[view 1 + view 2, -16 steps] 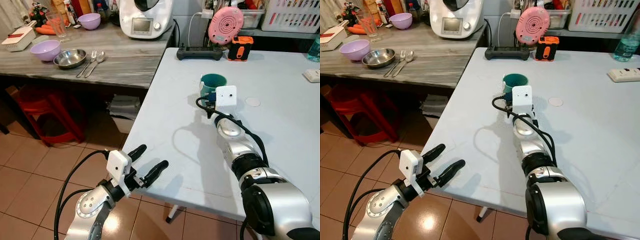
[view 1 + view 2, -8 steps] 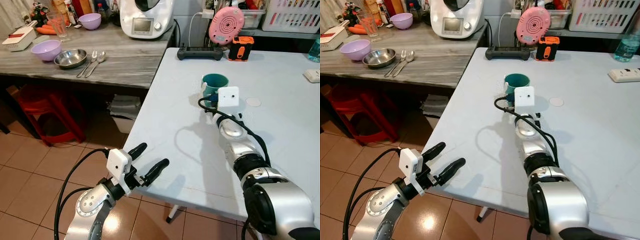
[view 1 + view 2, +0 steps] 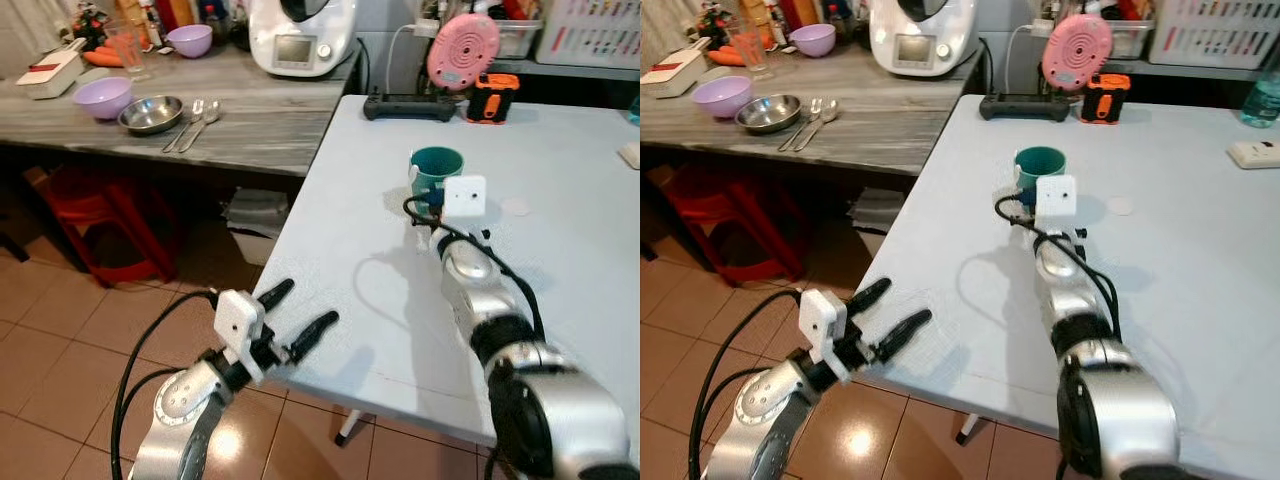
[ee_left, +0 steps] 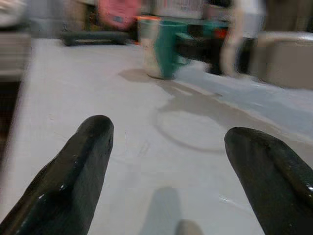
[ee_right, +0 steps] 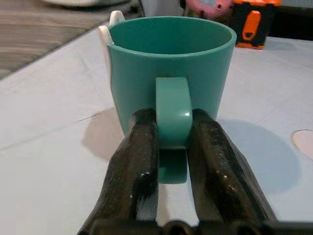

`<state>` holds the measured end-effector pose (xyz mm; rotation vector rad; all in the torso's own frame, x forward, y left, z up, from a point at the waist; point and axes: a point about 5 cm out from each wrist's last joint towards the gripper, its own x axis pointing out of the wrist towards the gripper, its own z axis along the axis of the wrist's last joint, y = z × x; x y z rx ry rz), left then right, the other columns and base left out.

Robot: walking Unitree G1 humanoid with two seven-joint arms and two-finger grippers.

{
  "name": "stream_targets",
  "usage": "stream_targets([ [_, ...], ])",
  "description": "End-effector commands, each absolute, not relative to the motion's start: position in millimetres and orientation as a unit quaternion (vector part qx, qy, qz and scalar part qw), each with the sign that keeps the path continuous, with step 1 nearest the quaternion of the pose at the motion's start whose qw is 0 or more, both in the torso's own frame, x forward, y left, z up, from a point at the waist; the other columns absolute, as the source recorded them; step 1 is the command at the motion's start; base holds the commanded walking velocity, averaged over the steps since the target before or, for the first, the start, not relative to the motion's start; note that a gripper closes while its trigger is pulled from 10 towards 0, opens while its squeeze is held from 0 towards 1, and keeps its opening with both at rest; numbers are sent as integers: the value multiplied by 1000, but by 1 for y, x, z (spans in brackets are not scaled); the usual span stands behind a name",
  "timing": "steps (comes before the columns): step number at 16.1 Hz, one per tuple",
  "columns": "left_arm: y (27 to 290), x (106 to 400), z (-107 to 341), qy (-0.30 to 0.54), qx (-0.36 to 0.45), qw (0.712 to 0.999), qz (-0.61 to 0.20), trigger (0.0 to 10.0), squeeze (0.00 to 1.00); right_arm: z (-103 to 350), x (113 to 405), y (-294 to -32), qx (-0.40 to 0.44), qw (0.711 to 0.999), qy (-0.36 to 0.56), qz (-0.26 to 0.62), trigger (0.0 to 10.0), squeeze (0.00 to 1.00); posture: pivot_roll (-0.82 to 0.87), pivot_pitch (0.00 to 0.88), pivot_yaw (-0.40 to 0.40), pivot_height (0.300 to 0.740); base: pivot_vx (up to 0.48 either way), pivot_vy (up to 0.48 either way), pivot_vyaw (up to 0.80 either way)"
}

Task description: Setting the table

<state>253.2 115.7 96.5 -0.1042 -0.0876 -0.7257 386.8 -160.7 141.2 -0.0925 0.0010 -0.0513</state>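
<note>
Counter (image 3: 250,120) of grey wood runs along the robot's left, carrying a purple bowl (image 3: 103,98), a steel bowl (image 3: 151,114), a fork and spoon (image 3: 196,110) and, further back, a white kitchen machine (image 3: 298,35). Below it stand a red stool (image 3: 100,215) and a tiled floor (image 3: 60,340).

Nearer, the left gripper (image 3: 297,322) hovers at the near edge of the white table (image 3: 340,250), its two black fingers spread wide with nothing between them.

Out on the table stands the teal mug (image 3: 436,170), upright. The right gripper (image 5: 172,142) reaches to it, fingers closed on either side of the handle (image 5: 172,115), squeezing it. The mug's base appears to sit on the tabletop, though whether it is fully resting I cannot tell.

To do this step well, I judge the mug should be kept level and set flat where a place is wanted. The fingers should then part fully before the arm draws straight back, so the handle is not dragged and the mug is not tipped.

Behind the mug lie a black controller (image 3: 405,106), a pink round gadget (image 3: 463,50) and an orange device (image 3: 494,98). A white basket (image 3: 598,30) sits at the far right.
</note>
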Motion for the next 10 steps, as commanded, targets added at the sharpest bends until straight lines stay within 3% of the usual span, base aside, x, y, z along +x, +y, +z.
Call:
stream_targets([
  [1,127,261,97,-44,-31,950,-309,10000,0,150,386,-157,-46,998,-35,-13,0,0,28,46,75,740,0,0,0],
  [5,144,283,94,-36,-29,979,-200,10000,0,133,355,-165,-62,996,-69,-11,0,0,-2,17,91,740,0,0,0],
  [6,148,288,92,-25,-27,984,-173,10000,0,133,349,-169,-59,995,-74,-15,784,0,-19,15,101,740,0,0,0],
  [7,152,291,90,-19,-22,988,-154,10000,0,136,342,-172,-47,995,-80,-23,3961,0,-29,14,105,740,0,0,0],
  [8,153,294,89,-17,-24,988,-149,10000,0,138,335,-173,-33,995,-86,-27,10000,0,-34,15,110,740,0,0,0],
  [10,152,297,88,-16,-29,988,-153,10000,0,142,320,-171,-14,994,-105,-17,10000,0,-39,12,117,740,0,0,0],
])
